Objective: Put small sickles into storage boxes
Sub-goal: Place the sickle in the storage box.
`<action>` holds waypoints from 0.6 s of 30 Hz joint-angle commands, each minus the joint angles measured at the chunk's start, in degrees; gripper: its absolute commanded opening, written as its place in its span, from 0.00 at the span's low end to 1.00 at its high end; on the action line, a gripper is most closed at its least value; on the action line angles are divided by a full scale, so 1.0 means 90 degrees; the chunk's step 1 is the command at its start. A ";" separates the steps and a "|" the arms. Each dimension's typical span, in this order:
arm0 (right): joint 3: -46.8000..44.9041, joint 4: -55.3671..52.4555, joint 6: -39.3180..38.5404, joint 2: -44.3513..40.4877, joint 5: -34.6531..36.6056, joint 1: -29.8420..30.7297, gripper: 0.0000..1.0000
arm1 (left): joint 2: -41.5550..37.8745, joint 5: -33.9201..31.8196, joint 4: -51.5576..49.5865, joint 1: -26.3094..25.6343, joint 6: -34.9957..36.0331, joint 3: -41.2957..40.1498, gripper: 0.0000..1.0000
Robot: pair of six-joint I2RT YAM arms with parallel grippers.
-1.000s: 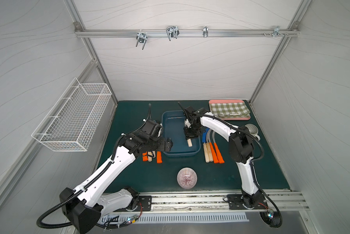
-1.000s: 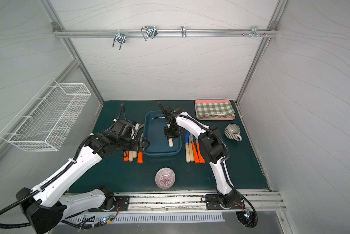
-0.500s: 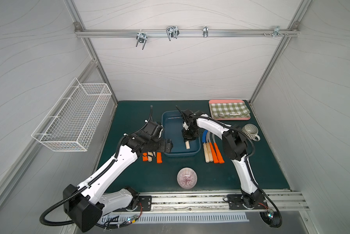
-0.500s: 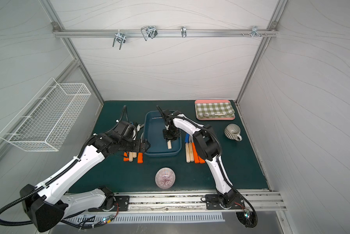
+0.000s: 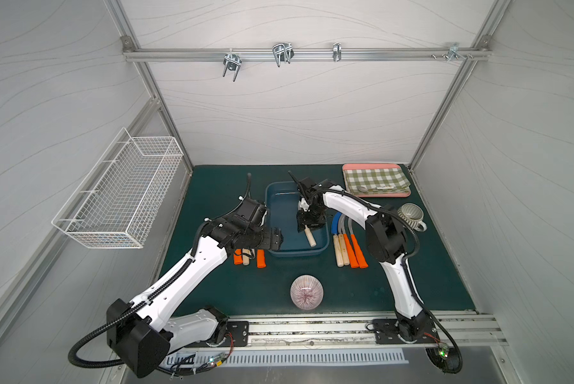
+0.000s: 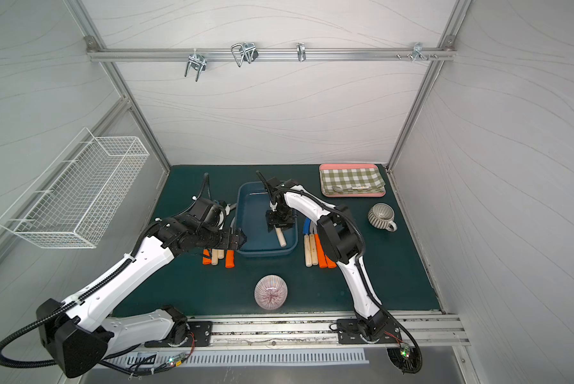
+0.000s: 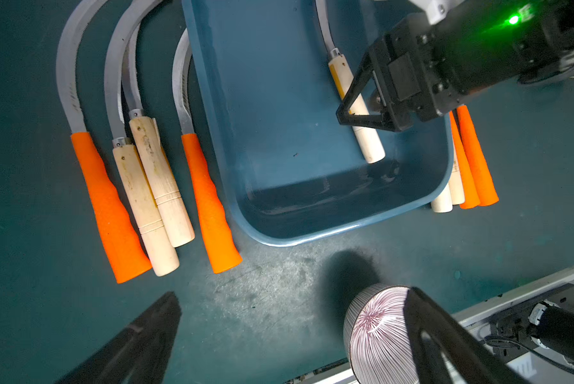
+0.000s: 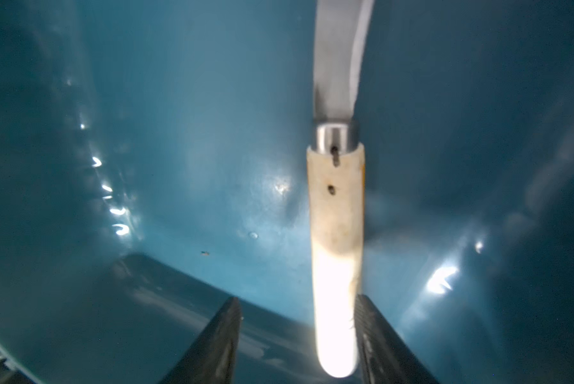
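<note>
Dark green mat [image 5: 345,292] for the tabletop, boxed in by white panel walls [image 5: 295,116] on an aluminium frame. Rail [image 5: 305,55] across the back carries four metal hooks. One white wire basket [image 5: 122,196] hangs on the left wall.

Counts:
- One dark blue tub [image 6: 265,252], mid-mat.
- Nine sickles in all.
- One wood-handled sickle [image 8: 337,232] lies flat inside the tub.
- Four sickles [image 7: 145,186] lie on the mat left of the tub, two orange handles and two wood.
- Four sickles [image 5: 347,247] lie right of the tub, two wood and two orange, one with a blue blade [image 5: 336,221].
- One upright striped bowl [image 5: 306,292] near the front edge.
- One striped mug [image 5: 411,216].
- One pink tray [image 5: 378,194] with a checked cloth [image 5: 375,178], back right.

Right gripper [image 8: 295,306] sits low in the tub. Its jaws are apart and straddle the wood handle, with a gap on one side. Whether the other finger touches the handle, can't tell.

Left gripper [image 7: 292,292] is spread wide and holds nothing. It hangs over the mat at the tub's near-left corner.
</note>
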 commanded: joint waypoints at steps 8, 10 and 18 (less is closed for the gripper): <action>-0.0196 -0.0484 -0.0148 -0.1251 0.0071 -0.0027 0.99 | 0.0118 -0.0331 -0.0048 0.0034 -0.0240 0.0189 0.99; -0.0291 -0.0505 -0.0131 -0.1443 0.0063 -0.0026 0.99 | 0.0153 -0.0450 -0.0102 0.0045 -0.0301 0.0189 0.99; -0.0768 -0.0592 -0.0083 -0.2327 -0.0032 0.0034 0.99 | 0.0408 -0.0869 -0.0400 0.0107 -0.0580 0.0140 0.97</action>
